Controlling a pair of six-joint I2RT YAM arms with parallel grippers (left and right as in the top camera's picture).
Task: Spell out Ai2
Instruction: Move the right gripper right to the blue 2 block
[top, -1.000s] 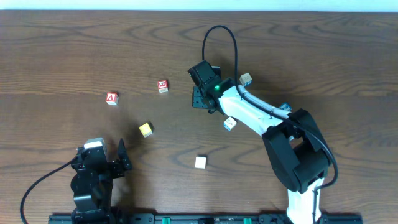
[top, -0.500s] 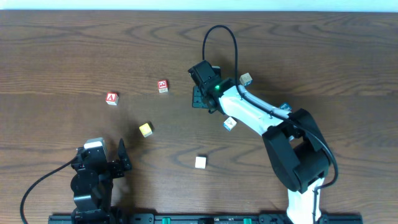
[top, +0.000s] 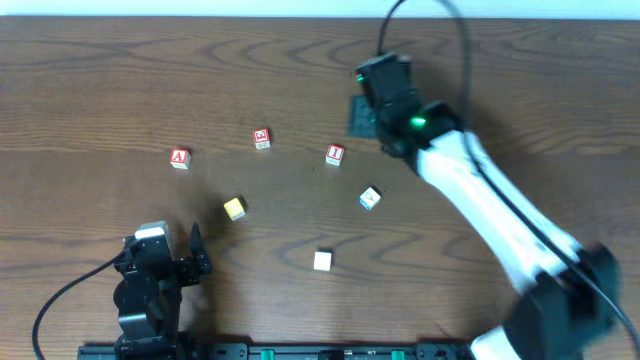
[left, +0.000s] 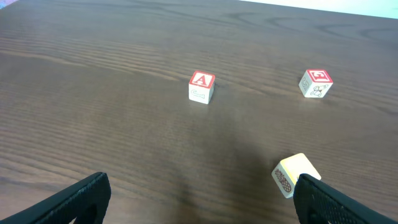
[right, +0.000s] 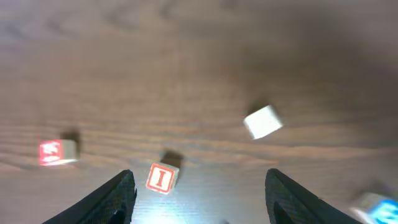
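Your right arm reaches out over the far side of the table (top: 100, 80). The right gripper (right: 199, 177) points down, its fingers spread wide with nothing between them. Your left gripper (left: 202, 179) sits low by the near edge, likewise wide and empty. The block reading "A" (top: 179, 158) lies at the left. The block reading "I" (top: 334, 154) lies well to its right, near the right gripper. Between them sits a red-marked block (top: 261, 138) whose character cannot be read with certainty.
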